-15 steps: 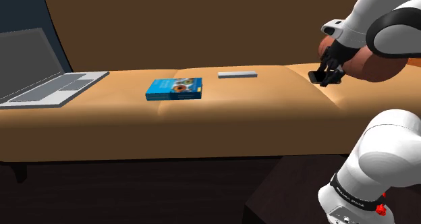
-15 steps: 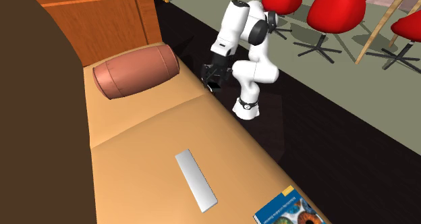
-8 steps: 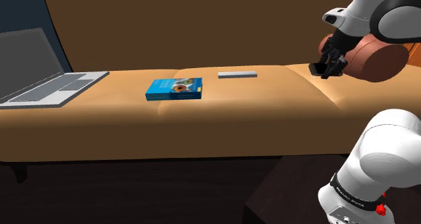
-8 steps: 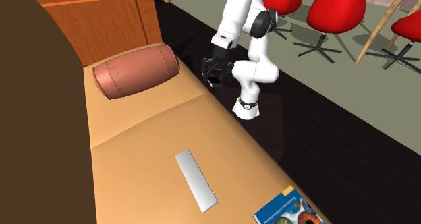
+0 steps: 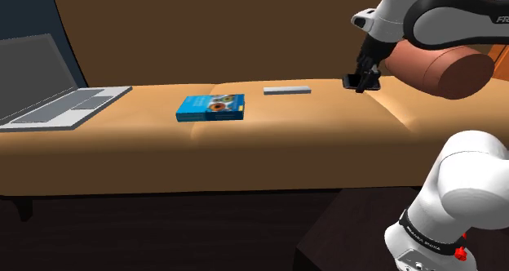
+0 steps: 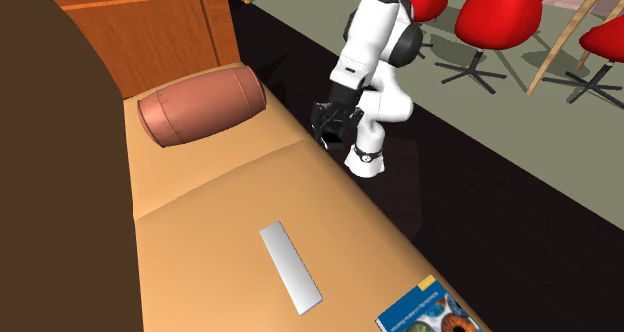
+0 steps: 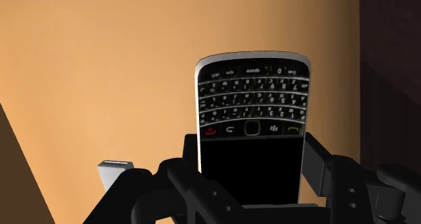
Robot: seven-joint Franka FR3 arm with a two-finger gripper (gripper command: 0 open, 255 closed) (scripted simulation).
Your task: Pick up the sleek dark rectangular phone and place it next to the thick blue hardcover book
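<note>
Jaws clamped on the black rectangular keypad phone (image 7: 253,121), held in the air over the tan cushioned seat (image 5: 326,122). Phone's long axis runs out along the jaws, keypad end foremost. Thick blue hardcover book (image 5: 211,108) lies well off toward the shoulder view's left, past a flat grey slab (image 5: 286,90).

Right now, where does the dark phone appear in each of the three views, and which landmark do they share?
Shoulder view: upper right, phone held in the gripper, just left of the pink bolster.
Second exterior view: upper middle, in the gripper, dark against the dark floor, hard to make out.
Wrist view: centre, phone clasped, keypad end away from the gripper.
Shared landmark: the tan seat.
</note>
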